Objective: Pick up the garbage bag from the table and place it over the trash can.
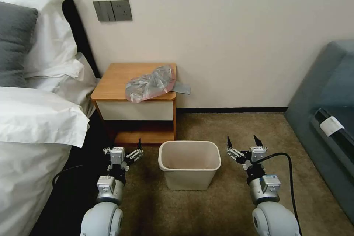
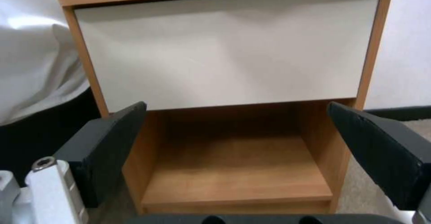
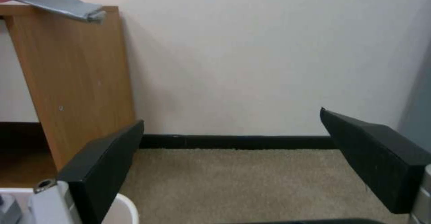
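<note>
Bedding (image 1: 37,118) fills the left side, and beside it the left gripper (image 1: 123,147) hangs low before the counter (image 1: 118,81), jaws spread wide and holding nothing. The garbage bag (image 1: 149,84) lies crumpled on the counter's right half, one end overhanging the right edge. The trash can (image 1: 189,164) stands on the carpet (image 1: 221,206) between the arms, nothing visible inside, and the right gripper (image 1: 243,142) hangs just beside it, jaws likewise wide apart.
</note>
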### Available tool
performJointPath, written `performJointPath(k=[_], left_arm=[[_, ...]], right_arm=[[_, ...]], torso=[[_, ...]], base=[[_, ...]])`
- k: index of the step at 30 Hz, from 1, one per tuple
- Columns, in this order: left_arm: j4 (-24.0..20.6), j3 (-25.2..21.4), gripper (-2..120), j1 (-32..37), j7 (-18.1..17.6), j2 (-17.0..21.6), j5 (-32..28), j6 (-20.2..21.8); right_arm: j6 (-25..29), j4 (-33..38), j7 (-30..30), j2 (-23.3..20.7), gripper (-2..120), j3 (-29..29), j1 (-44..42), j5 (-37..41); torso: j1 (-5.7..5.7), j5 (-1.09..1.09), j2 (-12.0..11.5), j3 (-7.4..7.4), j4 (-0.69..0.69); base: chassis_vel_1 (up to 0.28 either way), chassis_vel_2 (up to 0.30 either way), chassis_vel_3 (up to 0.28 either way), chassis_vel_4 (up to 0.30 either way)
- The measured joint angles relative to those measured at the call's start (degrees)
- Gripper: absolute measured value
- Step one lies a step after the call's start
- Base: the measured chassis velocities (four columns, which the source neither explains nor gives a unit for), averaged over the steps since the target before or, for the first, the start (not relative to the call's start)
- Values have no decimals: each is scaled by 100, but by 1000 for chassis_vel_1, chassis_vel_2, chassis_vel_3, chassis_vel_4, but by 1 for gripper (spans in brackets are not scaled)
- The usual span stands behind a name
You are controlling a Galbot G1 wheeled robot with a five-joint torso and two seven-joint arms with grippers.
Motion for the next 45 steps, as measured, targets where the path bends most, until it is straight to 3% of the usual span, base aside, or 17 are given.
performJointPath(k=[5,12,13,17,20,24,31,37,41,45], left_arm=[[-162,-64,100,35,0,-7,-13,58],[-1303,-553,100,293,-32,-82,-165,493],[-1303,-553,100,293,-32,-82,-165,493],[-2114,-897,100,475,-48,-137,-271,804],[-2451,-1111,100,568,36,-107,-466,928],[-2364,-1206,100,591,286,153,-810,896],[-2079,-1177,100,640,305,459,-985,783],[-1934,-1104,100,721,226,424,-993,642],[-2036,-1075,100,801,185,319,-957,601],[-2082,-1078,100,806,175,317,-952,601]], right_arm=[[65,434,-58,142,100,-12,-217,-135],[311,1746,-251,578,100,-59,-886,-569],[311,1746,-251,578,100,-59,-886,-569],[-24,1712,-243,614,100,-39,-715,-222],[-112,1625,-241,615,100,-45,-609,-118],[-202,1491,-246,619,100,-62,-482,73],[-329,1371,-262,280,100,-23,-392,715],[-458,1224,-295,-95,100,12,-188,1368],[-836,987,-284,-503,100,-5,248,2553],[-999,807,-275,-684,100,-22,477,3130]], torso=[[0,-3,0,0,0],[0,-1,0,-1,-1],[0,-1,0,-1,-1],[0,0,0,-1,1],[0,3,1,-1,2],[0,0,0,0,0],[0,0,0,0,0],[0,0,0,0,-1],[0,1,0,0,0],[0,1,0,0,0]], base=[[0,0,0,0],[0,0,0,0],[0,0,0,0],[0,0,0,0],[0,0,0,0],[0,0,0,0],[0,0,0,0],[0,0,0,0],[0,0,0,0],[0,0,0,0]])
